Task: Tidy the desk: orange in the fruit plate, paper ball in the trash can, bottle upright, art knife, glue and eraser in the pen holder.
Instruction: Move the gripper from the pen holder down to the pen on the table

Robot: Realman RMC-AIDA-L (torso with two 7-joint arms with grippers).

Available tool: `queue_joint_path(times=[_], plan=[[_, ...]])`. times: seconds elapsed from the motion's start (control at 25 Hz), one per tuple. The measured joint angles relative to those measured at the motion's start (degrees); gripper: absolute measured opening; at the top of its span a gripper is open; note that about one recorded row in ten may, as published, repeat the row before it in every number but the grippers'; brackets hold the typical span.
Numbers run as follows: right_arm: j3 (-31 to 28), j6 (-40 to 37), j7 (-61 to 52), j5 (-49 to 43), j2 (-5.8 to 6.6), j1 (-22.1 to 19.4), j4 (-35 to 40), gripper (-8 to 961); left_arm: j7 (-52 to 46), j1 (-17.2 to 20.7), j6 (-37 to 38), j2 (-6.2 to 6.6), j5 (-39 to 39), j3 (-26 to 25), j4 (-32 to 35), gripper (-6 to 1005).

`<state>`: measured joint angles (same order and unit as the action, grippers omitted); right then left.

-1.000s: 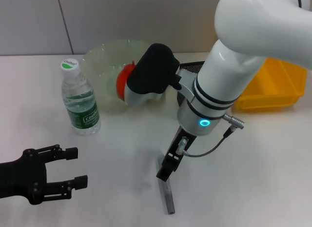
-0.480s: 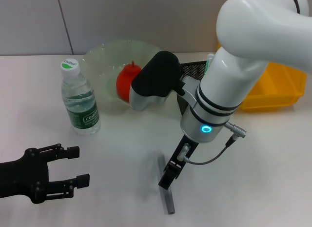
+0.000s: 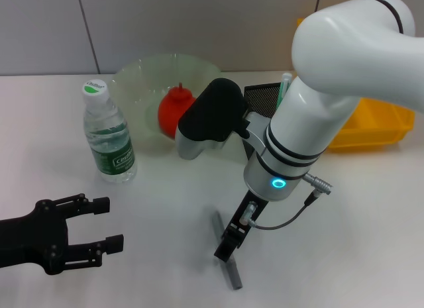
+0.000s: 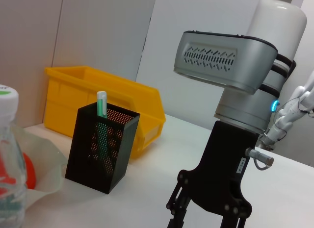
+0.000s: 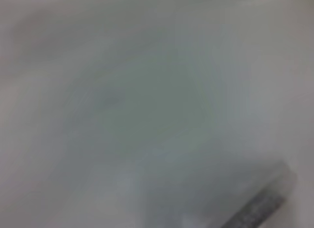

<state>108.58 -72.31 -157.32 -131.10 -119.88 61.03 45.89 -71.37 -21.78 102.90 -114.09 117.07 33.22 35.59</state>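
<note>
My right gripper (image 3: 227,250) hangs over the art knife (image 3: 225,260) lying flat on the bench (image 3: 165,208); jaws open. It looks thin, stiff, light: pinch across its middle. Left gripper (image 3: 99,223) waits spread.

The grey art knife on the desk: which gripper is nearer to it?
Right. The right gripper hangs directly over the art knife; the left gripper sits open, far off toward the robot's left.
</note>
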Motion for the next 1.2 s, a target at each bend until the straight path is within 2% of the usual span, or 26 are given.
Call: queue_joint_path(times=[1.2], plan=[[3.07, 0.26, 0.4, -0.03, 0.0, 0.67, 0.82, 589, 0.0, -0.66, -0.44, 0.11, -0.25, 0.0, 0.0, 811]])
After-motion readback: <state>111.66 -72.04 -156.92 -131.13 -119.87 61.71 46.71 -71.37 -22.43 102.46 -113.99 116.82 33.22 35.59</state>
